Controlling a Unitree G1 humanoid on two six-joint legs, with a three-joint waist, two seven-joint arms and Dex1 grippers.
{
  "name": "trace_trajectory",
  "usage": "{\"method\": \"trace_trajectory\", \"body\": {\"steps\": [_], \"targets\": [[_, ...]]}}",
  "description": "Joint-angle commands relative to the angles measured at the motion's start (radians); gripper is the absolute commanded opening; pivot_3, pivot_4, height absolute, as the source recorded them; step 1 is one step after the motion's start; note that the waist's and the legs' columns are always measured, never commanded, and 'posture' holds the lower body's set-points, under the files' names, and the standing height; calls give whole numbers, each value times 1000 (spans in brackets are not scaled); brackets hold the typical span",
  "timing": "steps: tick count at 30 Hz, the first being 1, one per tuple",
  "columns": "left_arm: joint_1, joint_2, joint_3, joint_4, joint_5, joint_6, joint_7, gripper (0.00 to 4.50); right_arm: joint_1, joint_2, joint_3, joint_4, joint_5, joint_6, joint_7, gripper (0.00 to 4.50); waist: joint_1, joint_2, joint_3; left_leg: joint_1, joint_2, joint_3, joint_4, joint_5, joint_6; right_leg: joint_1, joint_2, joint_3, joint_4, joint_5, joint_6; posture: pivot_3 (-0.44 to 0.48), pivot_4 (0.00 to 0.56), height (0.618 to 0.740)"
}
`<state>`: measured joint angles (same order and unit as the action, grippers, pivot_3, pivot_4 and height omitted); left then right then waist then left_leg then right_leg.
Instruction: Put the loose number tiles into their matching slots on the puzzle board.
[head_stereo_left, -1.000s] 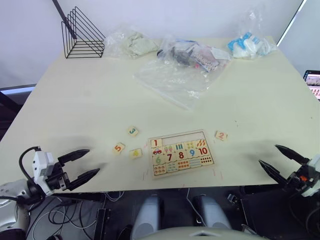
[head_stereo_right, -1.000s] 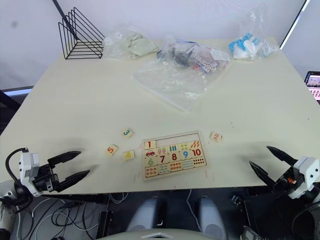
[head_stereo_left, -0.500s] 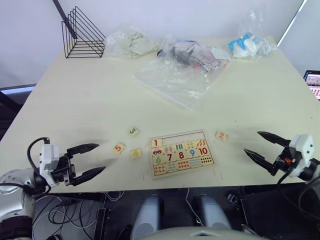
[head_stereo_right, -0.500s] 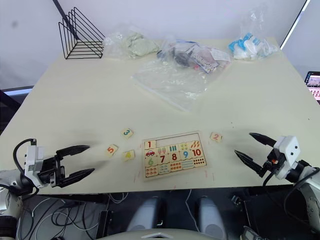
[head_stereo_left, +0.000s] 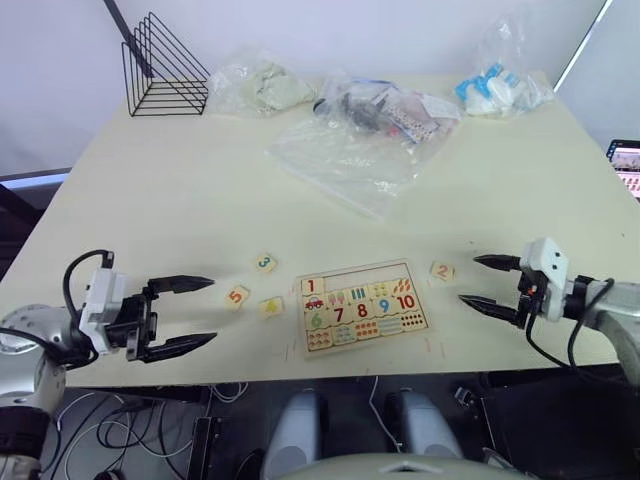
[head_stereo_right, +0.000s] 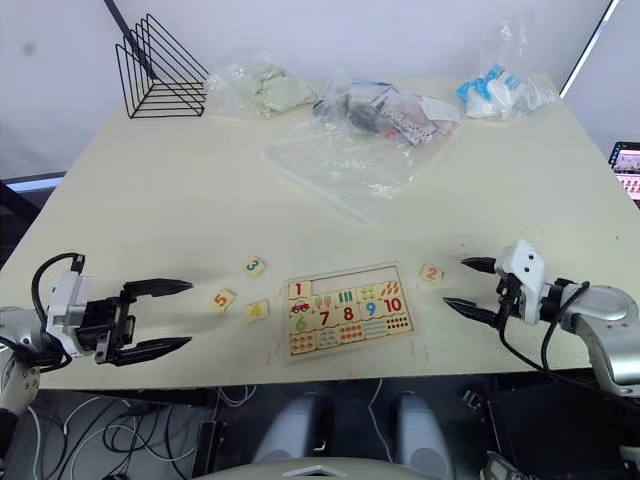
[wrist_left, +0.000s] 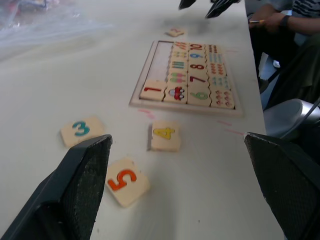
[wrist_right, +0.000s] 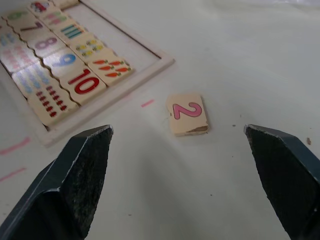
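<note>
Both pincers hover wide open and empty over the bench (head_stereo_left: 150, 200): the right pincer (head_stereo_left: 480, 281) beside the 2 tile (head_stereo_left: 442, 271), the left pincer (head_stereo_left: 205, 312) near the 5 tile (head_stereo_left: 237, 296).

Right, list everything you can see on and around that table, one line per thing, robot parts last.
Pale wooden puzzle board: one, near edge of the table, tile 1 seated in its top row.
Loose pale wooden number tiles: four; green 3, red 5 and yellow 4 left of the board, pink 2 right of it.
Black wire rack: one, far left corner.
Clear plastic bags: several, along the far edge; one flat bag nearer the middle, one with blue and white contents far right.
Cream table: one.
Person's hand: one, beyond the table's edge, in the left wrist view.
Left hand: black fingers, open, left of the 5.
Right hand: black fingers, open, right of the 2.
</note>
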<state>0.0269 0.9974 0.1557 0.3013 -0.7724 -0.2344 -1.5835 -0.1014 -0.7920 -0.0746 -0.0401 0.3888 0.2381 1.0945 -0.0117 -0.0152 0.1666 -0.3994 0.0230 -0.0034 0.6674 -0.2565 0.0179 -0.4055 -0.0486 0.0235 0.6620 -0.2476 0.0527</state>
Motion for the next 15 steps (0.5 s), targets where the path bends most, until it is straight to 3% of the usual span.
{"method": "trace_trajectory", "body": {"steps": [1, 15], "targets": [[5, 37, -18, -25, -54, -32, -31, 4500, -63, -6, 24, 53, -30, -21, 30, 4411, 0, 0, 0, 0, 0, 0, 0, 0, 0, 0, 0, 0, 0, 0, 0, 0, 150, 740], [35, 52, -26, -48, -94, -55, -31, 4500, -161, 60, 100, 147, -113, -47, 11, 4411, 0, 1, 1, -1, 0, 2, 0, 0, 0, 0, 0, 0, 0, 0, 0, 0, 150, 740]]}}
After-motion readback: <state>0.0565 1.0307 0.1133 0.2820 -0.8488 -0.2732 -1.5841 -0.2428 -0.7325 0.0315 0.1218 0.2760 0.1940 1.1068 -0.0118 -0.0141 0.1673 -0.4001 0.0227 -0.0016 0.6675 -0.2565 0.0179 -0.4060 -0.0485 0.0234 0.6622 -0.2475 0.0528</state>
